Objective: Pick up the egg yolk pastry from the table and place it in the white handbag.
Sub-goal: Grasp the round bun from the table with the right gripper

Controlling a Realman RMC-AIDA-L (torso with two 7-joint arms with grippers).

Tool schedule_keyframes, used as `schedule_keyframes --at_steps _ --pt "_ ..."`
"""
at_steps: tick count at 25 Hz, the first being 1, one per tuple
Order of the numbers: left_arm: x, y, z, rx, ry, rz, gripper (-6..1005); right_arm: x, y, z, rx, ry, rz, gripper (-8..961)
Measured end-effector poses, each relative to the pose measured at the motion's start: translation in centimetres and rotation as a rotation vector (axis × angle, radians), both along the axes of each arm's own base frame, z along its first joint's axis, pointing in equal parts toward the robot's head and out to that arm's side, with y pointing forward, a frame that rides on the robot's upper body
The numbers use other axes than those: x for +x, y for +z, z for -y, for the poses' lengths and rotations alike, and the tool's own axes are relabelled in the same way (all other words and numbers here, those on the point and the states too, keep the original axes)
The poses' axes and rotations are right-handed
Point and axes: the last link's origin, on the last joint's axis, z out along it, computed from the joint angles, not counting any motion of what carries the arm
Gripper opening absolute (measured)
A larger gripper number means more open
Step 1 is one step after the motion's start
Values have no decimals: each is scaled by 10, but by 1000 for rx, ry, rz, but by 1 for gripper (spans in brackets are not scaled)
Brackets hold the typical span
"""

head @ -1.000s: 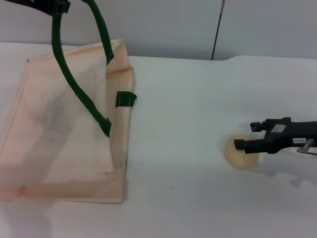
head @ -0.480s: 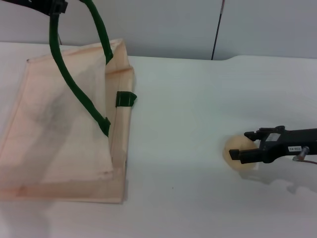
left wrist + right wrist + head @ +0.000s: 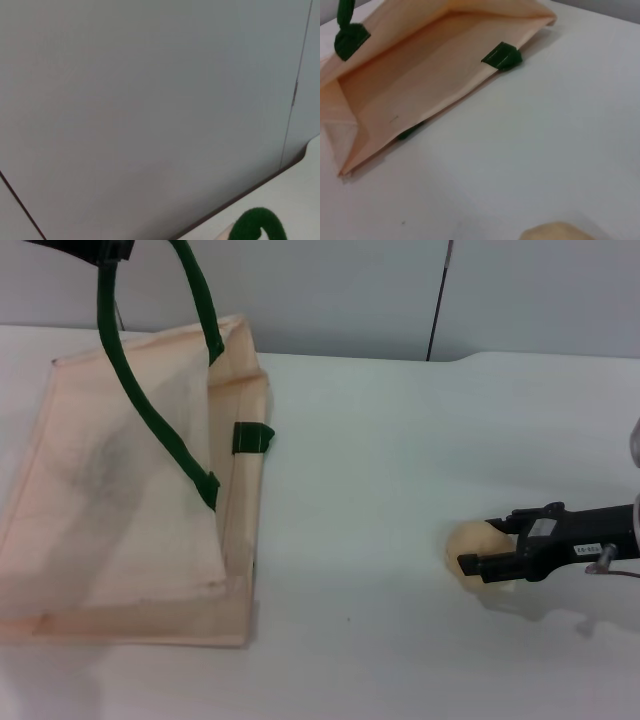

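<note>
A: Where is the pastry?

B: On the white table, at the right, well apart from the bag. The right wrist view catches only its top edge.

A: And the right gripper?

B: It reaches in from the right, low over the table. Its two black fingers are spread, one on each side of the pastry, the near one across its front. Whether they press on it, I cannot tell.

A: The bag?

B: It lies at the left with its mouth held open toward the pastry. A green handle runs up to the left gripper at the top edge, which has it pinched and lifted. A green tab sits on the right edge of the mouth.

A: The left wrist view?

B: A grey wall and a curve of green rope.
</note>
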Motion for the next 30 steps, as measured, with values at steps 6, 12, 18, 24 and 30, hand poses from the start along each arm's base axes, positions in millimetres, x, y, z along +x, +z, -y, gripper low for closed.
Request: schedule_keyframes --at_steps 6,12,18,24,30 --pt "0 1 0 2 0 -1 120 -1 2 -2 6 5 4 755" --pt "0 1 0 4 -1 -1 119 -4 3 -5 18 20 0 682" --pt "1 1 0 2 -5 -5 119 -6 5 -7 25 36 8 602" --pt "1 1 0 2 -9 -9 119 -6 5 -7 24 38 13 535" --pt "1 1 0 0 -10 -11 119 -4 4 -7 23 43 28 485"
